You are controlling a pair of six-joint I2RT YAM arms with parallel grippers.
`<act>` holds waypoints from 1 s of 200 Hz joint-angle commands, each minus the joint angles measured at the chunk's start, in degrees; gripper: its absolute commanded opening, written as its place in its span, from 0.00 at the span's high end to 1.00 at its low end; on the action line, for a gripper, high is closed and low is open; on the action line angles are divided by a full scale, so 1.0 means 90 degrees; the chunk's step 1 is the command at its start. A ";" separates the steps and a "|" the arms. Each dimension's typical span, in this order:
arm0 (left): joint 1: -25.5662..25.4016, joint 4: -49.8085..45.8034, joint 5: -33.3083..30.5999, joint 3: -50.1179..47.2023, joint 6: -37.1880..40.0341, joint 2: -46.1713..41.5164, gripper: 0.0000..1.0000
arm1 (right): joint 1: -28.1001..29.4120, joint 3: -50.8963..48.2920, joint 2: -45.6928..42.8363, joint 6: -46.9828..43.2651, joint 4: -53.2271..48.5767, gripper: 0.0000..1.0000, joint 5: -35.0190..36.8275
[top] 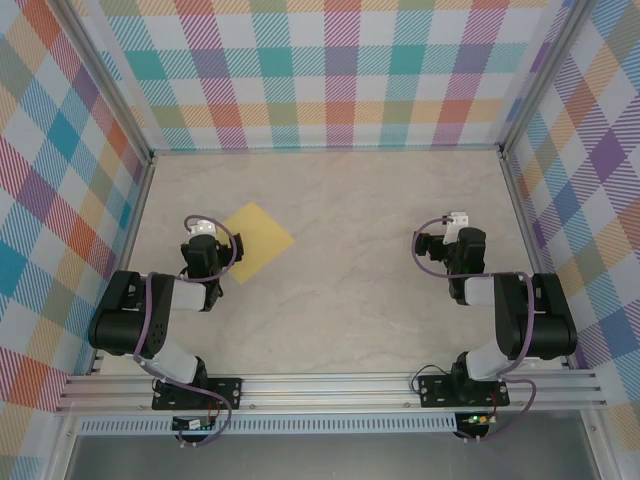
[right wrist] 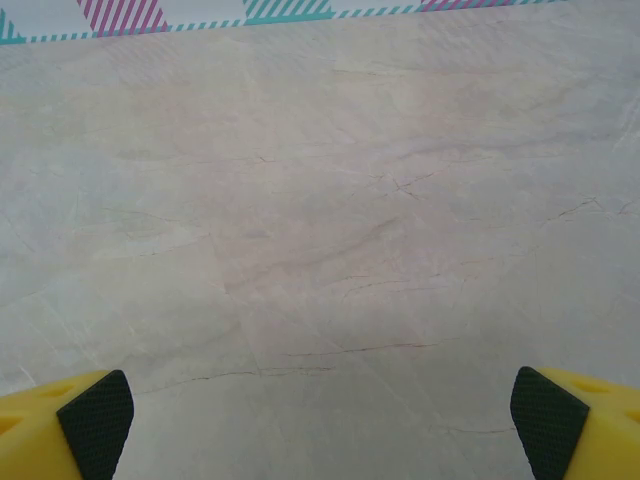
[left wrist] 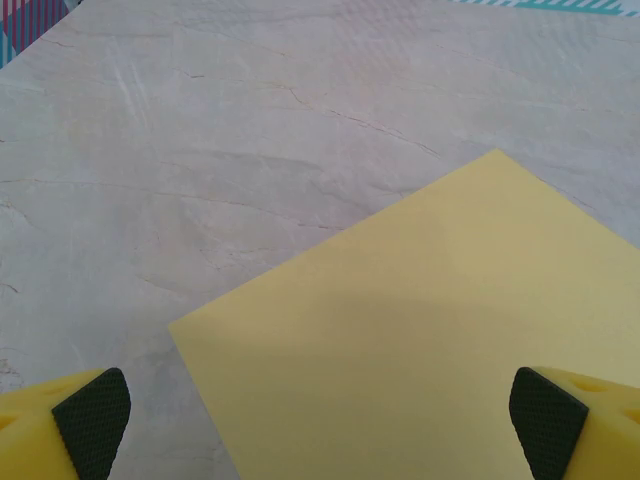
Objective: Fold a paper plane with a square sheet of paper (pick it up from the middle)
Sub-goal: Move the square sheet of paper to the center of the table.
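The square sheet of paper (top: 257, 241) lies flat and unfolded on the marbled table, turned like a diamond, at the left of the top view. My left gripper (top: 203, 229) hangs just left of it, over its near-left corner. In the left wrist view the yellow sheet (left wrist: 430, 340) spreads below and ahead of the left gripper (left wrist: 320, 425), whose jaws stand wide open with nothing between them. My right gripper (top: 458, 220) is far off at the right, over bare table. In its wrist view the right gripper (right wrist: 320, 425) is open and holds nothing.
Checked walls (top: 330, 70) close the table on the back, left and right. An aluminium rail (top: 330, 390) carrying both arm bases runs along the near edge. Bare marbled table (top: 380, 270) lies between the two arms.
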 commanded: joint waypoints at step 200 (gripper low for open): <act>0.0185 -0.5725 -0.0406 0.1216 -0.3094 -0.3121 0.00 | -0.0006 0.3240 -0.0591 0.1737 -0.6117 0.00 -0.0950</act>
